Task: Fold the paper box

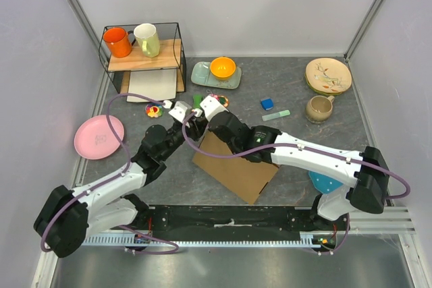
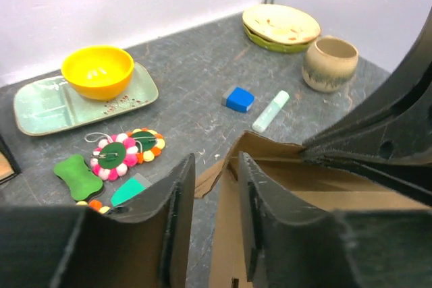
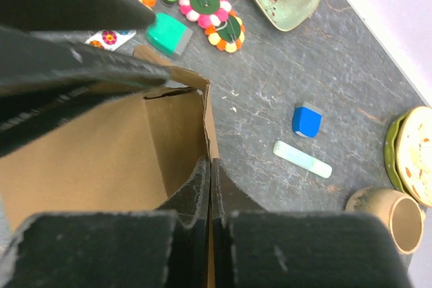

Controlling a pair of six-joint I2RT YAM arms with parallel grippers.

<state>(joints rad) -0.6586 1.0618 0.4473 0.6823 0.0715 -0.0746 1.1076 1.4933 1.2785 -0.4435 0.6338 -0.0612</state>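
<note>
paper box | long axis diagonal, far-left to near-right | right jaws clamped on its far-left corner wall | left jaws apart at the same corner

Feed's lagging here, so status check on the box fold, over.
Right gripper shut on the paper box wall. Left gripper open at the corner flap. Teal block close beside that corner.

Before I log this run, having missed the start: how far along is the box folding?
Done: the walls of the paper box stand upright. In hand: the right gripper, jaws shut, pinches one wall; the left gripper, jaws open, sits at a corner flap. Left: the end flaps are still to fold in, not a closed box.
</note>
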